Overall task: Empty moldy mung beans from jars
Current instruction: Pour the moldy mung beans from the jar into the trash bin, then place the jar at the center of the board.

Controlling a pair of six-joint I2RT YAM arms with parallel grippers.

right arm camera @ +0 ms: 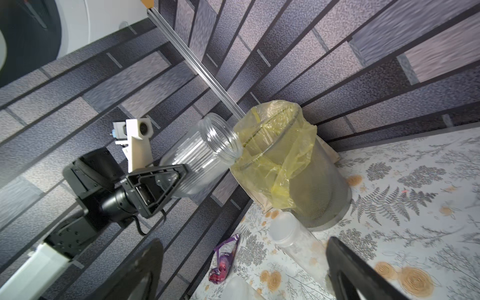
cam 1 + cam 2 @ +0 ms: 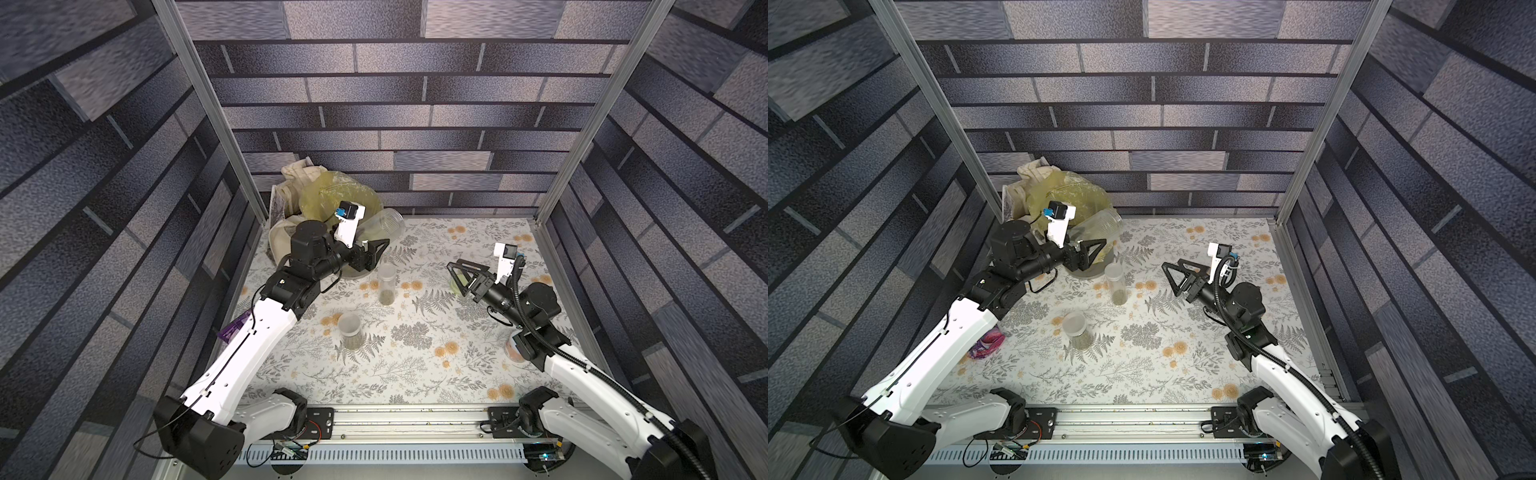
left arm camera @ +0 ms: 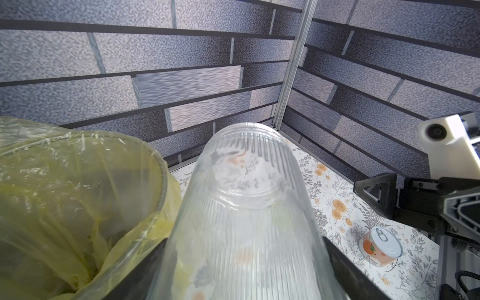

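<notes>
My left gripper [image 2: 379, 245] [image 3: 246, 262] is shut on the wide ribbed clear jar [image 2: 388, 224] [image 3: 246, 202] [image 1: 202, 153]. That jar has no lid, looks empty, and is tilted with its mouth beside the bin's rim. The tall narrow jar [image 2: 386, 282] [image 1: 293, 239] stands lidded mid-table with mung beans [image 2: 387, 297] at its bottom. Nearer the front, the short lidded jar [image 2: 350, 330] holds mung beans [image 2: 351, 341] too. My right gripper [image 2: 455, 270] [image 1: 244, 262] hovers open and holds nothing, right of the tall jar. A pale green lid [image 2: 454, 287] seems to lie under it.
The grey mesh bin [image 1: 327, 197] with its yellow bag [image 2: 332, 195] [image 3: 78, 181] stands at the back left, with a beige cloth bag [image 2: 291, 174] behind it. A pinkish can [image 3: 380, 246] sits under my right arm. A purple wrapper [image 2: 986, 347] lies by the left wall.
</notes>
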